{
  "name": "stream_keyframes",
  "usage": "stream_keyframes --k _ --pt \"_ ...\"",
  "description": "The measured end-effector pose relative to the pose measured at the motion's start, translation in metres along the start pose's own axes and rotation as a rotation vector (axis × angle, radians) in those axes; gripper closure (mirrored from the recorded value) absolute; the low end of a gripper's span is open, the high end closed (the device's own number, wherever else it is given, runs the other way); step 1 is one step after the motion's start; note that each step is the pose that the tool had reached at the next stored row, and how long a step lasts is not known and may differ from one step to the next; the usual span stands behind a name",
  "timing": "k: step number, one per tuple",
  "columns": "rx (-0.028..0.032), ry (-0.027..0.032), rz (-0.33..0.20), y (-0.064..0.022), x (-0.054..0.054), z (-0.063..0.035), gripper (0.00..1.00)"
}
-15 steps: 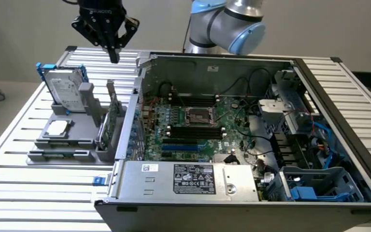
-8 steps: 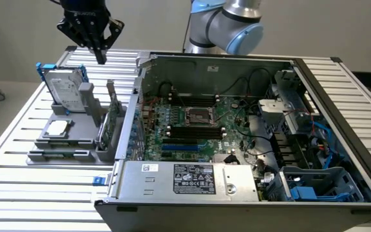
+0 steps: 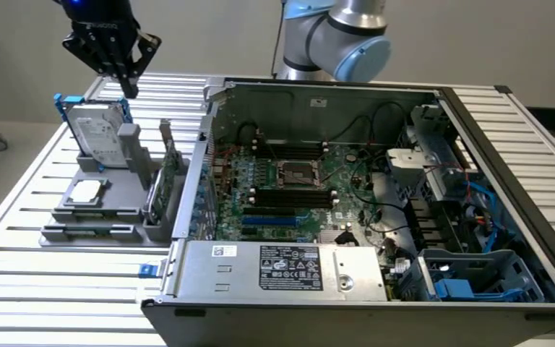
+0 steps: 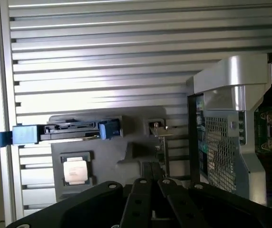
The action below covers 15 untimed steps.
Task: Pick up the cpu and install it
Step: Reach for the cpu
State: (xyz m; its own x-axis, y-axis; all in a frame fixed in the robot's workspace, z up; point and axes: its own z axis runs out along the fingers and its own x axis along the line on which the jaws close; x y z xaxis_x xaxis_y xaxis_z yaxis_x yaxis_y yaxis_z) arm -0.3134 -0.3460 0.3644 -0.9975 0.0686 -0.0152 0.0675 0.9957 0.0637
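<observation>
Slatted aluminium table spreads under everything we see. The cpu, a small square chip with a pale metal top, lies flat in its pocket on a grey fixture at the exterior view's left. In the wrist view the cpu sits untouched in that same recess. Just beyond it, on the far side, a hard drive in a blue frame stands propped on the fixture. A circuit card stands upright at the fixture's right edge. The black gripper hangs in the air over the hard drive's far end, well apart from the cpu, its fingers pressed together and holding nothing. To the right we see the open computer case, with the motherboard socket near its middle.
</observation>
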Motion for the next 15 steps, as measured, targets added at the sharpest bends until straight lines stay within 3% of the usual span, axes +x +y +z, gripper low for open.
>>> stream_keyframes --k 15 --pt "0.0 0.0 0.0 0.0043 0.069 0.0218 0.89"
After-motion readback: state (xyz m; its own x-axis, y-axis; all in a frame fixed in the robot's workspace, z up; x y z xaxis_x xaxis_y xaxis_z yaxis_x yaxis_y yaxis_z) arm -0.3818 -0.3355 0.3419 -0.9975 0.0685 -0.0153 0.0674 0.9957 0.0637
